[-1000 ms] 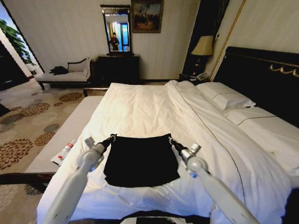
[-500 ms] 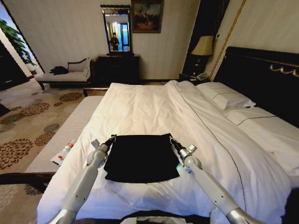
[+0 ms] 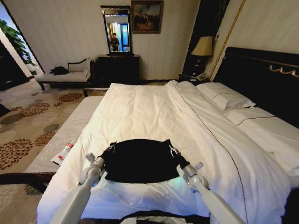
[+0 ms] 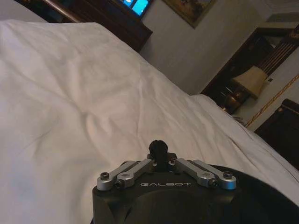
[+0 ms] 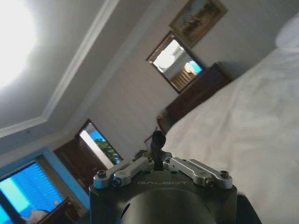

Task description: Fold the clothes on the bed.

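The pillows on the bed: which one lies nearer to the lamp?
The far pillow, the plump one lying uppermost beside the dark headboard, is nearer the lamp. The other pillow lies flatter, closer to the robot.

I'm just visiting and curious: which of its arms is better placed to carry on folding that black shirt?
Neither clearly: the left gripper pinches the black T-shirt's far left corner, the right gripper its far right corner, level, so probably both together.

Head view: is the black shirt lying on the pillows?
No. The black shirt lies on the white duvet near the bed's foot, between both hands, far from the pillows at the headboard.
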Robot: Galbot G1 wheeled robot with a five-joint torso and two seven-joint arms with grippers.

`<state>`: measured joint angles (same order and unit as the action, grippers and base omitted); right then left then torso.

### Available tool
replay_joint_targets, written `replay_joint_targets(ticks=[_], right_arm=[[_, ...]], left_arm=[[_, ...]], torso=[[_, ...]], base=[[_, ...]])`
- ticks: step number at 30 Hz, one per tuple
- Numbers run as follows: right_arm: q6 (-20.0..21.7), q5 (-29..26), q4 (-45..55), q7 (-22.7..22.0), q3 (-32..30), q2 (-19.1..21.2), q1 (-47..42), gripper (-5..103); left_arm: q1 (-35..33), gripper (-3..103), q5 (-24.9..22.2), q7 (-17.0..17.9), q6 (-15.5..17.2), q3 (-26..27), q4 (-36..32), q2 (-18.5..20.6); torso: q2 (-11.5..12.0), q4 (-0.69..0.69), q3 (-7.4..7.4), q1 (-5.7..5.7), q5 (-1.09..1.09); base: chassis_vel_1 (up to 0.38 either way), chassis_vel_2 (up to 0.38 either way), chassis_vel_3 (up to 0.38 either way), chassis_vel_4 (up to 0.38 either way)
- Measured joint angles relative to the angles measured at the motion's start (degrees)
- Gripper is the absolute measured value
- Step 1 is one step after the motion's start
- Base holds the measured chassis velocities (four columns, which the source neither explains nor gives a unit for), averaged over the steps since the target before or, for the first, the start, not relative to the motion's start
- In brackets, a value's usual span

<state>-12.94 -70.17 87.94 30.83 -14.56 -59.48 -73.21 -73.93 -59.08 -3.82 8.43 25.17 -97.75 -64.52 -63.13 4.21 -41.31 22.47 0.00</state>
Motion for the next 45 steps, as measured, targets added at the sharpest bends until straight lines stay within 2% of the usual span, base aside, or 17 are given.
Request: replay_joint_targets(ticks=[9,20,28,31,32,33,34,35,36,38,39,40,41,42,43,44,45], right_arm=[[-1.5,3.4,5.0,-5.6,-2.5,-0.4,-7.9,3],[-2.9,5.1,5.6,-5.8,-5.4,-0.8,-11.8,3],[-4.0,9.1,5.0,-6.1,-5.5,-2.6,-13.4,3],[-4.4,10.3,4.4,-7.2,-5.5,-3.3,-13.6,3],[-4.6,10.8,4.3,-7.7,-5.5,-3.4,-13.9,-1],[-4.7,11.1,4.3,-7.9,-5.6,-3.4,-14.0,4],[-4.7,11.2,4.4,-7.9,-5.7,-3.4,-14.2,4],[-4.7,11.2,4.4,-7.9,-5.7,-3.4,-14.2,4],[-4.8,11.4,4.7,-8.2,-6.0,-3.4,-14.4,9],[-5.1,11.5,8.8,-10.3,-8.5,-2.7,-15.6,19],[-5.1,11.5,8.8,-10.3,-8.5,-2.7,-15.6,19],[-5.1,11.4,10.0,-10.9,-9.2,-2.5,-15.8,25],[-5.1,11.5,13.0,-12.6,-10.8,-2.0,-16.3,30],[-4.5,12.5,16.8,-16.1,-13.3,-1.1,-16.7,36],[-3.7,13.1,18.9,-18.5,-14.5,-0.4,-16.6,41],[-3.7,13.1,18.9,-18.5,-14.5,-0.4,-16.6,41],[-2.8,13.6,20.5,-20.8,-15.1,0.1,-16.3,41]], left_arm=[[-8.4,3,-0.5,-0.8,-0.5,4.4,-5.0,1.2],[-12.3,3,-0.1,-2.5,-0.7,6.7,-7.0,1.9],[-15.2,2,3.9,-1.8,-1.9,5.8,-8.5,0.5],[-15.8,10,5.3,-1.0,-2.2,5.6,-8.6,0.1],[-16.2,14,6.1,-0.5,-2.4,5.6,-8.8,0.0],[-16.5,14,6.7,-0.1,-2.5,5.7,-9.2,0.0],[-16.6,20,6.9,0.1,-2.5,5.8,-9.3,0.0],[-16.6,20,6.9,0.1,-2.5,5.8,-9.3,0.0],[-17.0,25,7.4,0.6,-2.6,6.2,-10.0,0.0],[-20.3,36,9.1,0.9,-3.2,10.7,-16.1,0.4],[-20.3,36,9.1,0.9,-3.2,10.7,-16.1,0.4],[-20.8,36,9.3,0.8,-3.4,11.3,-17.1,0.4],[-22.0,42,10.0,0.6,-3.8,13.5,-20.3,0.8],[-22.4,53,9.8,0.7,-3.9,17.1,-24.8,1.3],[-21.8,53,8.8,1.0,-3.1,19.0,-27.5,1.7],[-21.8,53,8.8,1.0,-3.1,19.0,-27.5,1.7],[-20.7,58,7.8,1.8,-1.9,20.0,-29.2,2.1]], torso=[[0.0,0.01,-0.01,0.0,0.0],[0.0,0.0,-0.01,0.01,0.01],[0.0,0.0,-0.01,0.01,0.01],[0.0,0.0,-0.01,0.01,0.01],[0.0,-0.01,-0.01,0.01,0.01],[0.0,-0.01,-0.02,0.01,0.01],[0.0,0.0,-0.01,0.01,0.01],[0.0,0.0,-0.01,0.01,0.01],[0.0,0.0,-0.02,0.01,0.0],[0.0,-0.01,-0.02,0.02,0.01],[0.0,-0.01,-0.02,0.02,0.01],[0.0,-0.02,-0.02,0.01,0.02],[0.0,-0.02,-0.02,0.01,0.02],[0.0,-0.02,-0.01,0.01,-0.01],[0.0,-0.01,-0.01,0.0,0.03],[0.0,-0.01,-0.01,0.0,0.03],[0.0,0.0,-0.01,0.0,0.03]], base=[[0.0,0.0,0.0,0.0],[0.0,0.0,0.0,0.0],[0.0,0.0,0.0,0.0],[0.0,0.0,0.0,0.0],[0.0,0.0,0.0,0.0],[0.0,0.0,0.0,0.0],[0.0,0.0,0.0,0.0],[0.0,0.0,0.0,0.0],[0.0,0.0,0.0,0.0],[0.0,0.0,0.0,0.0],[0.0,0.0,0.0,0.0],[0.0,0.0,0.0,0.0],[0.0,0.0,0.0,0.0],[0.0,0.0,0.0,0.0],[0.0,0.0,0.0,0.0],[0.0,0.0,0.0,0.0],[0.0,0.0,0.0,0.0]])
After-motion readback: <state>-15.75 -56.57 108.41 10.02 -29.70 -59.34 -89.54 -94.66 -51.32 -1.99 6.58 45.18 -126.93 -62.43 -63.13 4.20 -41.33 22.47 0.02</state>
